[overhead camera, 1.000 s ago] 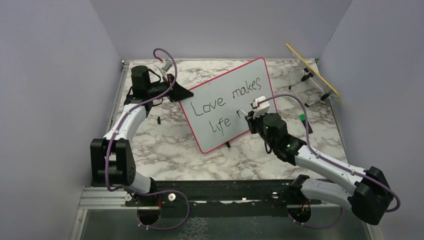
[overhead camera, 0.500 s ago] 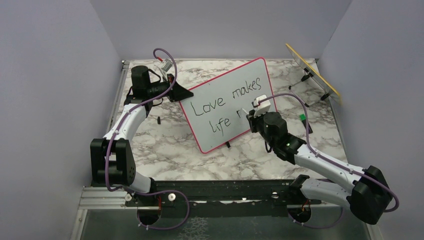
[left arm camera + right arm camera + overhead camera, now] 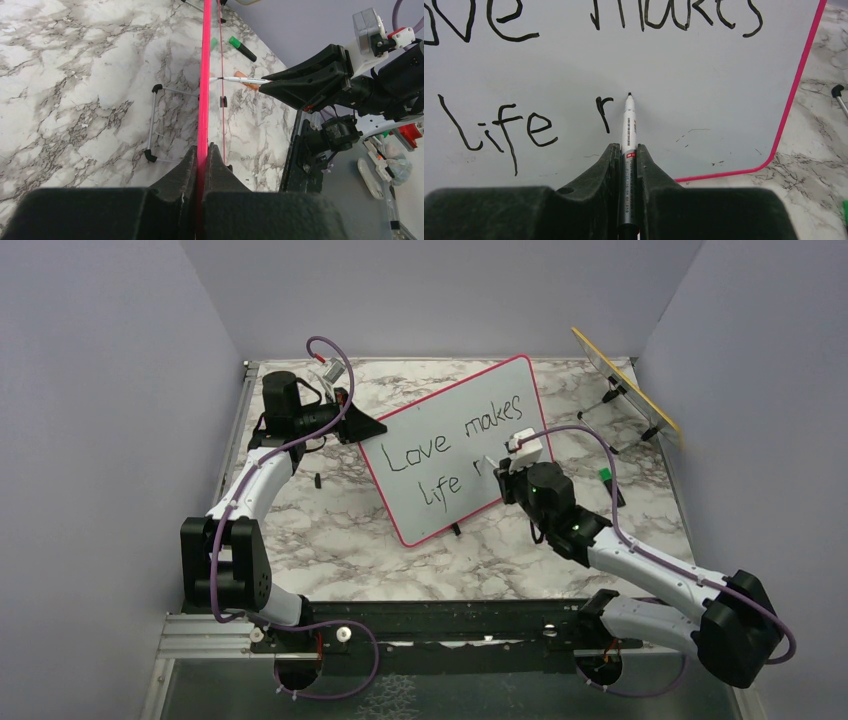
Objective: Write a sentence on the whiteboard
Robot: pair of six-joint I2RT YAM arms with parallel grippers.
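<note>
Whiteboard (image 3: 440, 420) stood tilted mid-desk (image 3: 330, 530), left frame edge clamped between closed left jaws. Sentence (image 3: 418, 454) partly written: "Love makes" on top line, "life r" below; rest of last word judged outstanding. Marker (image 3: 629, 125) pinched in closed right jaws, tip set at board just right of "r". Tip contact suggested in left wrist view, not confirmed. Writing spot in sight in top view; "Love" cut off at left in right wrist view; board seen only edge-on from left wrist.
</note>
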